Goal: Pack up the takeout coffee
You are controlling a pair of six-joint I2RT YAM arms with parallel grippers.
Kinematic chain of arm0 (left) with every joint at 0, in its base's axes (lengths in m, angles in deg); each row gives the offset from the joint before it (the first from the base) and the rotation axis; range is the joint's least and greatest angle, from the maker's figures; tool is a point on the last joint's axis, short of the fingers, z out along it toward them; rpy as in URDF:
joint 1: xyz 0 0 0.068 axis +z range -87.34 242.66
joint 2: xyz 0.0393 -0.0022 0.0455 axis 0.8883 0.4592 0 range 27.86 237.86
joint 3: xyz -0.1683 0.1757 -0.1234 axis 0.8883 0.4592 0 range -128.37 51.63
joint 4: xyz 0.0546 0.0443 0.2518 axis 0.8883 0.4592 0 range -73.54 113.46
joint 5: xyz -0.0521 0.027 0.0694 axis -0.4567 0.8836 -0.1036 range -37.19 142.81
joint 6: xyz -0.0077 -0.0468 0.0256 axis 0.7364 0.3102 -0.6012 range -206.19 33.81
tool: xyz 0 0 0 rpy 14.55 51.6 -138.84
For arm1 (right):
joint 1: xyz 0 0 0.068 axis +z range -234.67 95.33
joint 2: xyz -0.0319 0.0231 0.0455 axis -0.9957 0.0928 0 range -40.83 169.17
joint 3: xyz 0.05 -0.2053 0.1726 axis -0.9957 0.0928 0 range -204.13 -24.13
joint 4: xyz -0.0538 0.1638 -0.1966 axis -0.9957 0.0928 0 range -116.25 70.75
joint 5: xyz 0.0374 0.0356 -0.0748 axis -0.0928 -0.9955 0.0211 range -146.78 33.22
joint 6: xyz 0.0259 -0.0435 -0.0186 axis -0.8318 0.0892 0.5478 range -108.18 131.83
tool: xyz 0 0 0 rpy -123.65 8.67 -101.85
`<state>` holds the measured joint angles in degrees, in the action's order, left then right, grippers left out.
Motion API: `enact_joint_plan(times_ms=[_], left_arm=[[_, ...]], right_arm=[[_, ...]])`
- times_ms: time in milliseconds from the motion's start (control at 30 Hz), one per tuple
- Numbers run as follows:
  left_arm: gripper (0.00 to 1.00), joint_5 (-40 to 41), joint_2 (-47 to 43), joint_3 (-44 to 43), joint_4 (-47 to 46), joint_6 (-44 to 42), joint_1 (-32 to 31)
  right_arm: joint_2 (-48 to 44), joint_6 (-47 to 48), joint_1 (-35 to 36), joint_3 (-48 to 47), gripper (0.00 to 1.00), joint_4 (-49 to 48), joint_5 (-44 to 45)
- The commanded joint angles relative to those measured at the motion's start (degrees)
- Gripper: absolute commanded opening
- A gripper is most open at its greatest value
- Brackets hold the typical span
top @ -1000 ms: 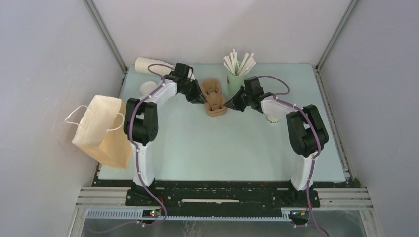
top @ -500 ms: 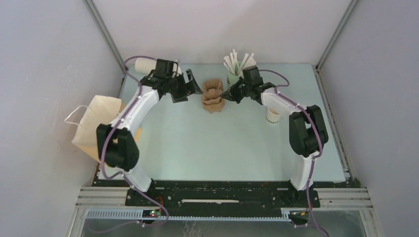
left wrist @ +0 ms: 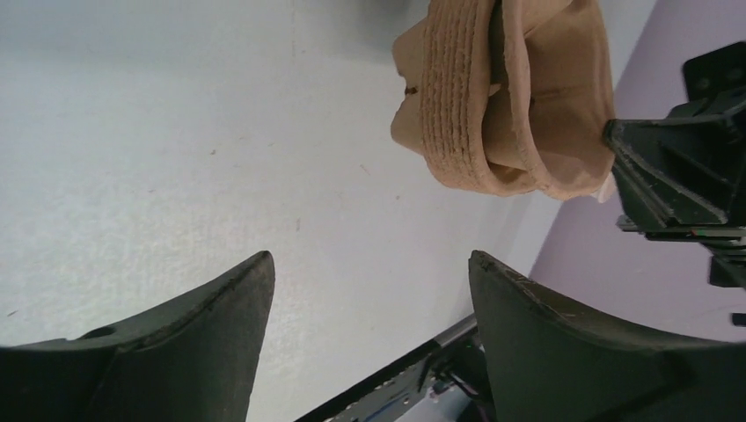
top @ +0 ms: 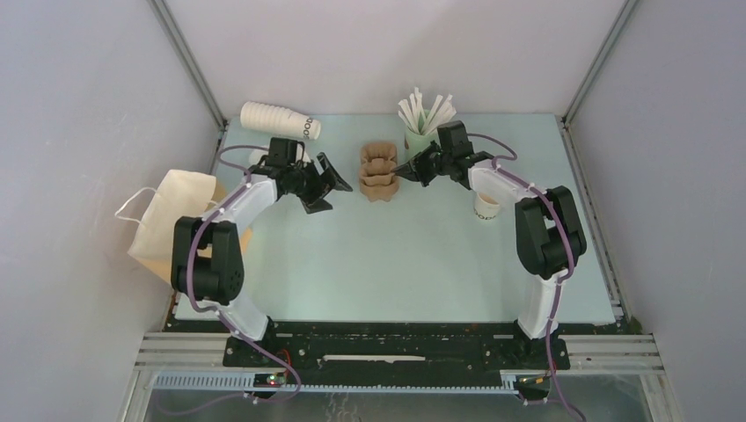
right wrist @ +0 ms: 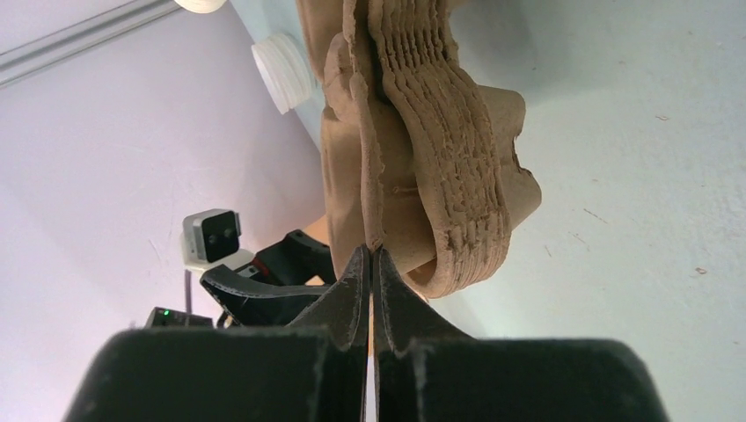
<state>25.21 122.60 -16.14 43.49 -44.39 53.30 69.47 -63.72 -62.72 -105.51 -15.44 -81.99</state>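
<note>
Two-fingered right gripper pinches carriers (brown pulp, stacked); left gripper gapes, empty.

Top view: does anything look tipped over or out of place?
Yes. The cup stack lies on its side at the far left, and the bag hangs over the table's left edge. The right pincer pinches the rim of the brown trays. Nothing looks spilled.
</note>
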Motion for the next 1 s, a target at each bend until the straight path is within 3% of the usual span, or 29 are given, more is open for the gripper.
enact_joint_plan(times_ms=[0,200,633,967], left_arm=[[0.88,-4.34,0.99,2.95,-9.95,5.82,-0.13],[0.88,-5.25,3.60,3.49,-12.91,7.22,-0.13],[1.00,-6.23,3.34,6.39,-18.40,11.20,-0.39],[1.00,-7.99,2.11,7.82,-21.96,13.76,0.55]], right_arm=[[-1.45,-3.26,-0.33,-0.71,0.00,-4.91,-2.89],[-1.79,-4.26,-0.32,-0.75,0.00,-6.05,-2.84],[-1.04,-4.54,0.57,-0.50,0.00,-6.66,-3.21],[-1.32,-4.30,0.63,0.24,0.00,-6.74,-3.26]])
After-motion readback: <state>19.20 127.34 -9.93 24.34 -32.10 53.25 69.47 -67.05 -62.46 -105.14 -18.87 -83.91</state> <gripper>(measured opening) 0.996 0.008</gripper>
